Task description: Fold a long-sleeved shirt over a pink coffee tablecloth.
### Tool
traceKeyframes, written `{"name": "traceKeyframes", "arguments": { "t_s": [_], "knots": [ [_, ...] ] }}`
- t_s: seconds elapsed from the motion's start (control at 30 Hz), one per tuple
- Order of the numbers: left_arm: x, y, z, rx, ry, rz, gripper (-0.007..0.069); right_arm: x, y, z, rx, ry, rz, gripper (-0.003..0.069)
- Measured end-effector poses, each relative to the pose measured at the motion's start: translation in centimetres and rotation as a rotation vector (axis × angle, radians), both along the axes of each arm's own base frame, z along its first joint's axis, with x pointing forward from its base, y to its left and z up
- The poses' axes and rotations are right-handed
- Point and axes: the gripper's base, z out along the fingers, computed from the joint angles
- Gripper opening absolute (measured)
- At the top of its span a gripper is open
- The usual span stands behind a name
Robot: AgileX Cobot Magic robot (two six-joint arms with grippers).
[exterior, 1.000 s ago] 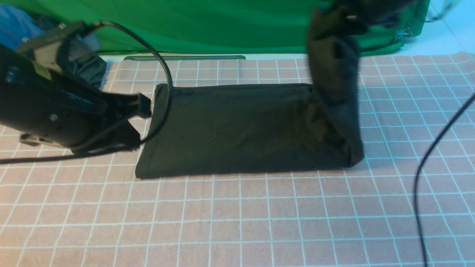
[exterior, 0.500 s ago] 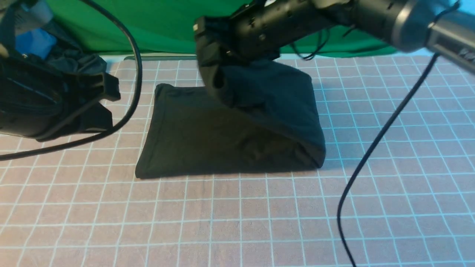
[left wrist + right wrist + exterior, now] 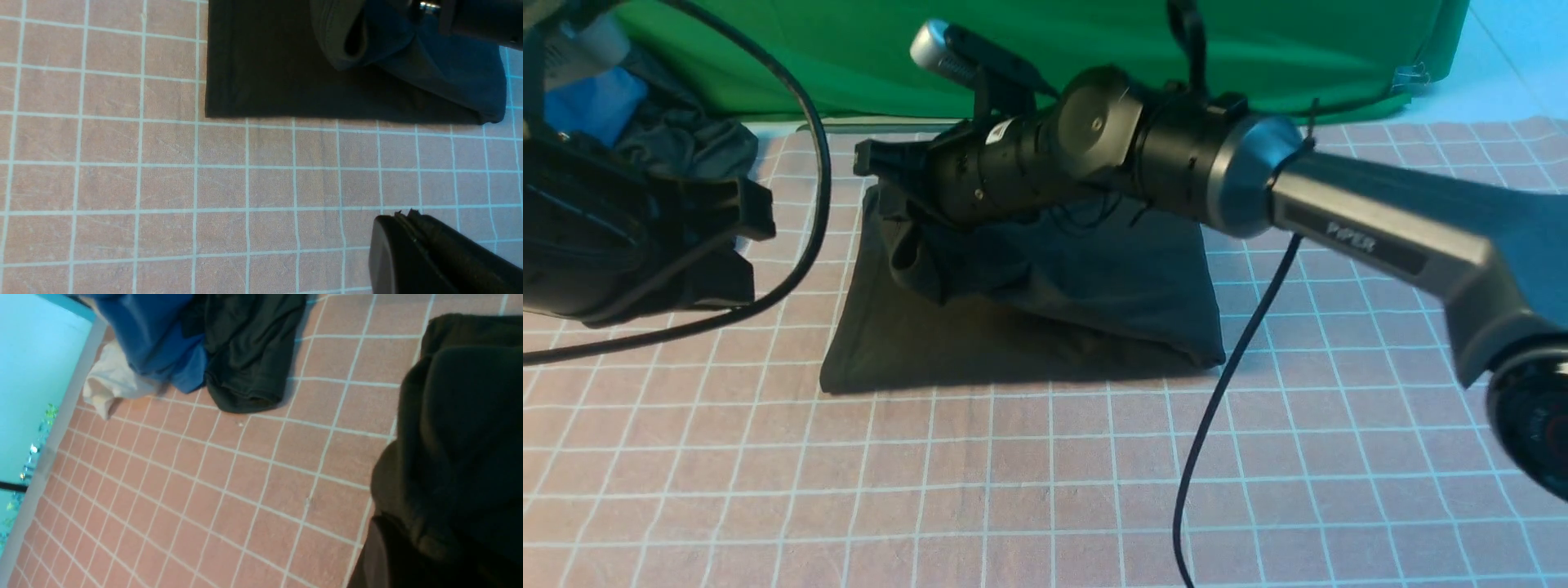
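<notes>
The black long-sleeved shirt point(image 3: 1013, 335) lies folded on the pink coffee tablecloth point(image 3: 1045, 474). My right gripper point(image 3: 872, 159) reaches across it from the right and is shut on a bunched edge of the shirt, held low over the shirt's left end. That fold drapes back to the crease at the right point(image 3: 1201, 343). In the right wrist view the black fabric point(image 3: 461, 437) fills the space around the right gripper point(image 3: 404, 543). My left gripper point(image 3: 756, 212) hangs shut and empty to the left of the shirt. In the left wrist view, the left gripper point(image 3: 402, 214) is over bare cloth point(image 3: 122, 183), apart from the shirt point(image 3: 278, 73).
A pile of other clothes sits at the cloth's far left corner: a blue garment point(image 3: 155, 335), a dark garment point(image 3: 245, 355) and a white piece point(image 3: 110, 384). A green cloth point(image 3: 1013, 57) hangs behind. A black cable point(image 3: 1225, 384) dangles from the right arm over the cloth.
My right gripper has carried the shirt's right end from high at the right, leftward and down over the rest of the shirt. The left arm has drawn back to the left.
</notes>
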Motion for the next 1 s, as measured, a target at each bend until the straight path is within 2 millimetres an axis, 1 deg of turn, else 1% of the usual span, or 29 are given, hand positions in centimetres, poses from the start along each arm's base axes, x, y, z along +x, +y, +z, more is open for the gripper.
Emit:
{"name": "traceKeyframes", "arguments": {
  "t_s": [0.1, 0.17, 0.23, 0.27, 0.3, 0.33, 0.37, 0.43, 0.5, 0.53, 0.57, 0.63, 0.67, 0.77, 0.8, 0.83, 0.87, 0.9, 0.93, 1.0],
  "knots": [
    [0.0, 0.0, 0.0, 0.001, 0.003, 0.0, 0.0013, 0.2, 0.4, -0.9, 0.018, 0.005, -0.033, 0.0126],
    [0.0, 0.0, 0.0, 0.002, 0.006, 0.0, 0.0013, 0.2, 0.9, -1.5, 0.036, 0.01, -0.06, 0.0209],
    [0.0, 0.0, 0.0, 0.003, 0.006, 0.0, 0.0013, 0.1, 1.3, -1.7, 0.059, 0.005, -0.082, 0.0319],
    [-0.1, 0.0, 0.0, 0.003, 0.008, -0.001, 0.0013, 0.1, 1.3, -1.6, 0.065, 0.003, -0.087, 0.0387],
    [-0.1, 0.0, -0.1, 0.003, 0.009, -0.001, 0.0013, 0.1, 1.3, -1.6, 0.065, 0.002, -0.088, 0.0398],
    [-0.1, 0.0, -0.1, 0.005, 0.015, -0.001, 0.0013, 0.0, 1.4, -1.4, 0.067, -0.001, -0.086, 0.0465],
    [-0.2, 0.0, -0.1, 0.005, 0.021, -0.001, 0.0013, 0.0, 1.2, -1.3, 0.061, -0.002, -0.079, 0.0501],
    [-0.2, 0.1, -0.2, 0.003, 0.037, 0.014, 0.0013, 0.1, 0.6, -0.7, 0.023, -0.021, -0.038, 0.054],
    [-0.3, 0.2, -0.2, 0.001, 0.045, 0.037, 0.0013, 0.3, -0.3, 0.0, -0.021, -0.035, 0.005, 0.0542],
    [-0.3, 0.3, -0.3, 0.005, 0.049, 0.049, 0.0013, 0.4, -1.4, 0.9, -0.064, -0.043, 0.048, 0.0533],
    [-0.3, 0.3, -0.3, -0.002, 0.05, 0.06, 0.0013, 0.6, -2.0, 1.5, -0.074, -0.052, 0.055, 0.0528],
    [-0.2, 0.4, -0.3, -0.007, 0.056, 0.081, 0.0013, 0.9, -4.3, 3.4, -0.137, -0.078, 0.103, 0.0471],
    [-0.1, 0.3, -0.4, -0.008, 0.062, 0.087, 0.0013, 1.0, -5.6, 4.5, -0.171, -0.09, 0.125, 0.0421],
    [0.8, 0.1, -1.2, 0.002, 0.101, 0.093, 0.0013, 1.0, -9.2, 7.1, -0.271, -0.12, 0.178, 0.0223],
    [1.5, 0.0, -1.9, 0.01, 0.13, 0.096, 0.0013, 0.8, -11.2, 8.4, -0.322, -0.125, 0.197, 0.012],
    [1.7, -0.1, -2.0, 0.012, 0.135, 0.096, 0.0013, 0.8, -11.4, 8.5, -0.327, -0.127, 0.201, 0.0111],
    [2.9, -0.4, -3.1, 0.023, 0.179, 0.099, 0.0013, 0.6, -13.4, 9.7, -0.373, -0.123, 0.213, 0.0064],
    [3.7, -0.6, -3.9, 0.03, 0.204, 0.1, 0.0013, 0.4, -14.7, 10.3, -0.402, -0.113, 0.22, 0.0048],
    [4.6, -0.8, -4.8, 0.036, 0.228, 0.102, 0.0013, 0.1, -16.2, 10.9, -0.431, -0.089, 0.228, 0.0042],
    [6.1, -1.2, -6.6, 0.043, 0.276, 0.106, 0.0013, -0.4, -18.6, 11.6, -0.489, -0.037, 0.246, 0.0039]
  ]
}}
